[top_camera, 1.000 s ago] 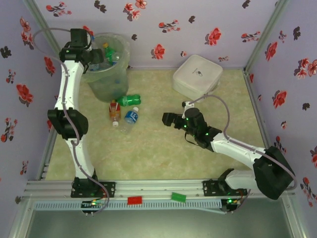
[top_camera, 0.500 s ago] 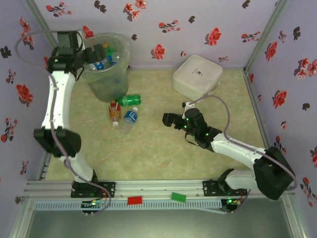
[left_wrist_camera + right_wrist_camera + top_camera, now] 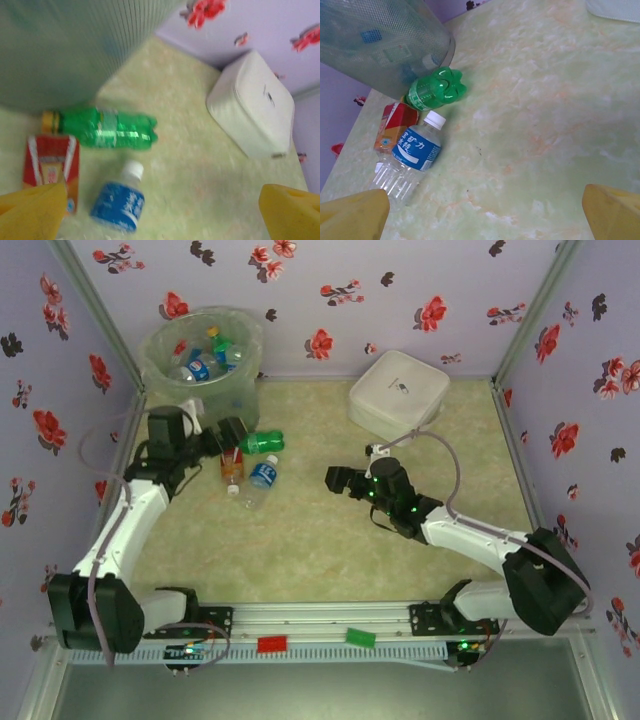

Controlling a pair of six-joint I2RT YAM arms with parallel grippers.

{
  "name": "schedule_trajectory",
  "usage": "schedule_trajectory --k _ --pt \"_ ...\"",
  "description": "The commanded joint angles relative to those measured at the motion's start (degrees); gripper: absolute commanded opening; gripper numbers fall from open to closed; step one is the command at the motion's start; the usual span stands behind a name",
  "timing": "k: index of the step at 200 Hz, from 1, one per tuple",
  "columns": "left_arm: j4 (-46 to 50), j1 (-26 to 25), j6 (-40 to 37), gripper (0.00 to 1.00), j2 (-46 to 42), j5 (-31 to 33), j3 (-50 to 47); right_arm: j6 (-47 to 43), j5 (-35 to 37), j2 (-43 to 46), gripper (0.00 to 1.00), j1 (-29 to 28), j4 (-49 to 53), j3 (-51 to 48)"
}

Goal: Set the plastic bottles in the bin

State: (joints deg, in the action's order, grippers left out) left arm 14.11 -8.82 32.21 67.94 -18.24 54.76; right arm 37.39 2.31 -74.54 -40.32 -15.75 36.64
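From above, the bin point(image 3: 235, 395) at upper left holds several bottles point(image 3: 200, 368) and three lie below it on the bench point(image 3: 320, 550); left wrist: left fingers point(image 3: 30, 210) apart near the green bottle point(image 3: 107, 131); right wrist: right fingers point(image 3: 352, 215) apart, empty, so three look left to bin.

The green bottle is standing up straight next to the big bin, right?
Not quite. The green bottle is next to the bin, but it lies on its side. The left wrist view shows it.
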Motion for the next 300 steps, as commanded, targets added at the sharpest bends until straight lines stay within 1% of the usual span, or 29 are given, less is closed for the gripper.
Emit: schedule_trajectory --k 1,17,28,39,54,71,110,133,177,234,269,300 --pt "-3.3 -2.5 1.0 0.97 -3.4 -1.5 -4.6 1.7 -1.0 -1.7 1.0 0.4 -1.7 1.4" --pt "-1.9 -5.0 -0.5 0.95 -2.8 1.4 -7.0 2.4 -1.3 -2.6 1.0 0.4 -2.0 1.8" --pt "-1.0 -7.1 -2.1 0.9 -1.5 3.3 -7.4 3.0 -1.6 -3.1 1.0 0.4 -2.3 2.0" --pt "1.0 -9.4 -3.9 0.87 0.9 5.4 -6.2 3.3 -1.9 -3.1 1.0 0.4 -2.8 2.0" --pt "5.1 -12.1 -7.0 0.85 5.1 9.1 -3.2 3.3 -2.0 -3.1 1.0 0.4 -2.6 2.1" --pt "10.1 -14.7 -9.3 0.85 10.0 14.7 0.7 3.2 -1.8 -2.5 1.0 0.5 -2.2 1.7" --pt "18.4 -19.1 -13.2 0.88 20.4 24.7 8.4 3.0 -0.7 -0.6 1.0 0.4 -1.8 0.2" --pt "21.5 -21.1 -14.3 0.88 25.4 28.9 11.7 2.3 0.0 0.5 1.0 0.4 -1.0 -0.3" --pt "24.1 -22.9 -14.7 0.88 32.7 30.7 15.1 0.6 1.5 2.4 1.0 0.5 1.0 -0.7" --pt "23.4 -23.2 -14.5 0.86 36.6 31.4 15.0 -0.4 2.8 3.7 1.0 0.5 2.0 -1.5" --pt "22.3 -23.5 -13.9 0.79 37.4 31.4 14.4 -0.4 2.9 3.6 1.0 0.5 2.0 -1.6" --pt "21.3 -24.0 -13.7 0.61 36.3 31.4 13.8 -0.3 2.8 3.7 1.0 0.5 2.1 -1.6"
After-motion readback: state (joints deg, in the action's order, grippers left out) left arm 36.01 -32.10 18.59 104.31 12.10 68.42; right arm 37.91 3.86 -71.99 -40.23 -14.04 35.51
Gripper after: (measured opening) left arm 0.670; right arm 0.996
